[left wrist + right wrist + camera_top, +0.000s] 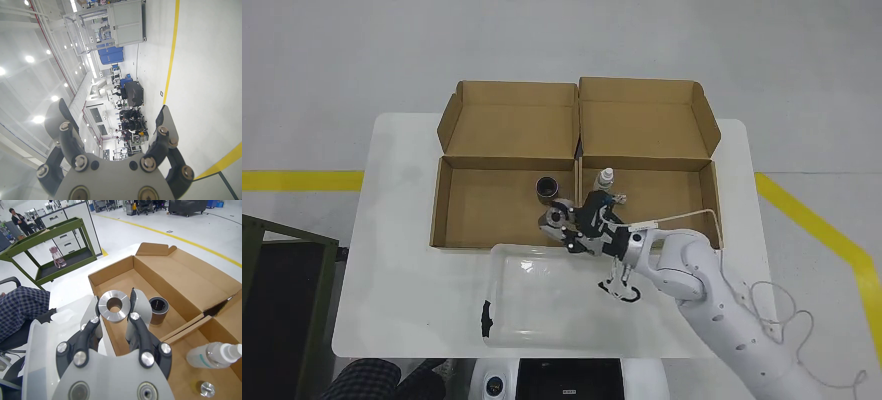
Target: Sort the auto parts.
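My right gripper (114, 303) is shut on a silver metal ring (114, 306), held high above the near wall of the left cardboard box (121, 279). In the top view the right gripper (560, 220) hangs at that box's front right corner. A dark cylindrical bushing (158, 310) stands upright inside this box, close beyond the ring, and the top view shows the bushing (547, 186) near the box's back right. My left gripper (113, 113) is open, holds nothing, and points out at the room.
The right cardboard box (672, 195) holds a spray bottle (209, 356) and a small metal piece (207, 389). A clear plastic bin (542, 300) sits in front of both boxes, with a black part (485, 318) at its left rim. A green cart (56, 256) stands off the table.
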Robot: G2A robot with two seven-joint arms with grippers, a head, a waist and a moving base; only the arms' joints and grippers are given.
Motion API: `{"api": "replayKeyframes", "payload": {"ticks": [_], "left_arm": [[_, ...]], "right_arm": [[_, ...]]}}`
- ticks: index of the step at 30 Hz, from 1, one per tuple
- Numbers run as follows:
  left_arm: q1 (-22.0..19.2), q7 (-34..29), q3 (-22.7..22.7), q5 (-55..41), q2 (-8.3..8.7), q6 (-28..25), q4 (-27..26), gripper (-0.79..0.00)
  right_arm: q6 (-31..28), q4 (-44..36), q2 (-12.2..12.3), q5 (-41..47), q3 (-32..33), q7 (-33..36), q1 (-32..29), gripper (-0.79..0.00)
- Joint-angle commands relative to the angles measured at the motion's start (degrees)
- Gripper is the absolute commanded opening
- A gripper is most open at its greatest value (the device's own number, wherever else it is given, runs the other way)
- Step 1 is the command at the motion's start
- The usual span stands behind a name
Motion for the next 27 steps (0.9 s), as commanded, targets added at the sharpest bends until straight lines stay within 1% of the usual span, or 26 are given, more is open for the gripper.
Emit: {"api": "replayKeyframes", "payload": {"ticks": [1, 13, 19, 27], "left_arm": [[0.0, 0.0, 0.0, 0.0, 0.00, 0.0, 0.0, 0.000], [0.0, 0.0, 0.0, 0.0, 0.00, 0.0, 0.0, 0.000], [0.0, 0.0, 0.0, 0.0, 0.00, 0.0, 0.0, 0.000], [0.0, 0.0, 0.0, 0.0, 0.00, 0.0, 0.0, 0.000]], "right_arm": [[0.8, 0.5, -0.3, -0.7, -0.9, 1.5, 1.1, -0.785], [4.9, 5.1, -2.3, -2.5, -6.3, 6.8, 6.6, -0.785], [6.0, 8.1, -3.3, -2.9, -8.7, 9.2, 9.1, -0.785], [6.8, 11.7, -4.5, -3.2, -10.6, 10.7, 11.4, -0.785]]}}
